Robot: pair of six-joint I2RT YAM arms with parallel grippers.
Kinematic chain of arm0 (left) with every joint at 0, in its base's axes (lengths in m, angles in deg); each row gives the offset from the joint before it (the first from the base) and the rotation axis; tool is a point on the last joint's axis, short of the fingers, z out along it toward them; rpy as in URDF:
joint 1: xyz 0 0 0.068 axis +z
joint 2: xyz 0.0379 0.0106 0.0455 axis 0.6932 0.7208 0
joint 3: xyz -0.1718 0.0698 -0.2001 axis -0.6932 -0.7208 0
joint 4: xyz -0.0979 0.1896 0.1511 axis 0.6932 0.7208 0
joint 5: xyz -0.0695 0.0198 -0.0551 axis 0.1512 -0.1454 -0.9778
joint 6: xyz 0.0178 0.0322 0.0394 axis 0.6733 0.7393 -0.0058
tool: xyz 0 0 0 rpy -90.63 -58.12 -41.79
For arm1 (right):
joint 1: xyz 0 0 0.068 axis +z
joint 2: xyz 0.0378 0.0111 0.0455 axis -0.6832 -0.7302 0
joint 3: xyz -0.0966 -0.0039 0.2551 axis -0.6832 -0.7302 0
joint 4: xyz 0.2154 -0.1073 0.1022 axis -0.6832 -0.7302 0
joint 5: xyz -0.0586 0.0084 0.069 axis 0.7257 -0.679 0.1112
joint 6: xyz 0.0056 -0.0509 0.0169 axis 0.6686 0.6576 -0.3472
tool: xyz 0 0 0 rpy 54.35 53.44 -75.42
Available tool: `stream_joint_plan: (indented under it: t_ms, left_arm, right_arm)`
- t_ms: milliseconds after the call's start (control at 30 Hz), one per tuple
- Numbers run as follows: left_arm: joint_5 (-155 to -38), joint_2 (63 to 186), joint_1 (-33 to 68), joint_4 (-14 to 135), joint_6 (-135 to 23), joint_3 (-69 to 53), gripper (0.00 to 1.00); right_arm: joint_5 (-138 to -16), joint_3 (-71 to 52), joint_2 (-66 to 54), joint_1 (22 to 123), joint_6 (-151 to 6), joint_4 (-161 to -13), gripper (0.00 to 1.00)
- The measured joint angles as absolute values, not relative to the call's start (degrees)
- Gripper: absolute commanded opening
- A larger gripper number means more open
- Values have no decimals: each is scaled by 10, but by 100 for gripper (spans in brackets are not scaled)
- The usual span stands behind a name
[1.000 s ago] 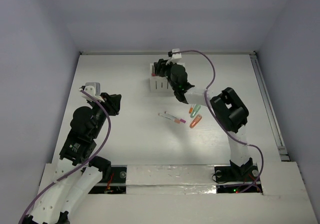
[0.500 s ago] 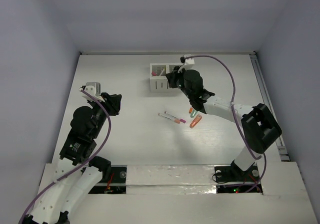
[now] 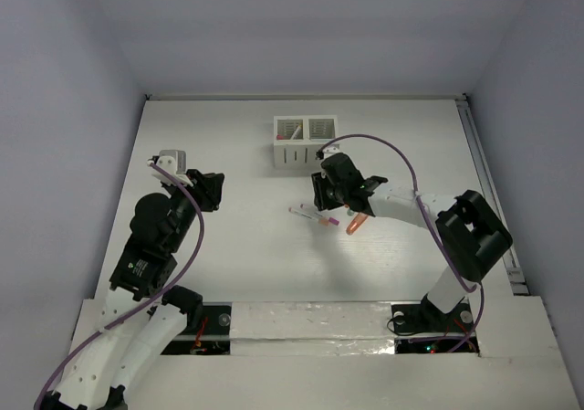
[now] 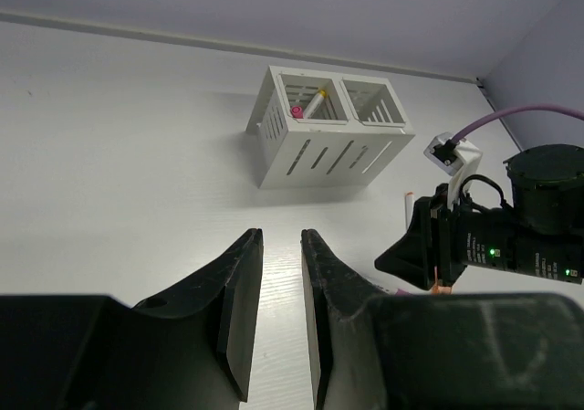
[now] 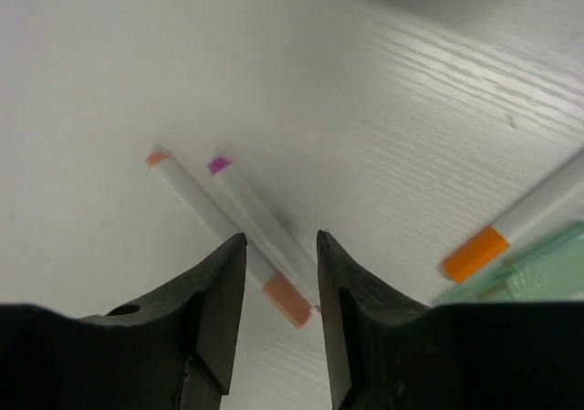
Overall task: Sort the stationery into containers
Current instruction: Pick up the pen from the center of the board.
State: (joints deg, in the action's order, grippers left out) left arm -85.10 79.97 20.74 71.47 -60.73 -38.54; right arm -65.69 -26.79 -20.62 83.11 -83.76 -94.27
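At the far middle of the counter, top view: a white two-compartment box [image 3: 306,158] stands with its slotted wall facing the arms.
Boxed pens, top view: they lean in the box's left compartment, and a pink cap [image 3: 294,133] shows.
Loose pens, top view: two thin white ones [image 3: 308,214] lie side by side on the counter [image 3: 228,136], on the near side of the box and well apart from it.
Orange stubby piece, top view: it [image 3: 356,223] lies flat just right of the loose pens.
Right pincer, top view: it [image 3: 319,195] hangs low over the loose pens. Its spread cannot be told from this height.
Left pincer, top view: it [image 3: 212,189] is over bare counter at the left, well apart from the box and the loose pens.
Left pincer, left wrist view: the fingers stand slightly apart [image 4: 274,291] with nothing between them, pointing toward the box.
Box, left wrist view: seen corner-on. The boxed pens show a pink cap and a yellow cap [image 4: 321,92] in the left compartment.
Right pincer, right wrist view: it is parted [image 5: 276,246] and holds nothing, just above the loose pens.
Loose pens, right wrist view: the purple-tipped one [image 5: 251,205] runs into the gap between the fingers, and the orange-tipped one [image 5: 192,195] lies just left of it, almost touching.
Right edge, right wrist view: an orange-capped white piece [image 5: 525,218] lies beside a mint-green piece [image 5: 534,278].
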Motion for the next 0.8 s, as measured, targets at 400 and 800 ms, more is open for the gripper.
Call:
stream_joint_plan:
  t_ms: [400, 800]
  left_arm:
    - [-853, 798, 207, 714, -607, -385, 21]
    - [-854, 795, 207, 714, -607, -385, 21]
  right_arm:
    - [-455, -262, -223, 824, -883, -1009, 39]
    - [-431, -222, -274, 737, -900, -1009, 41]
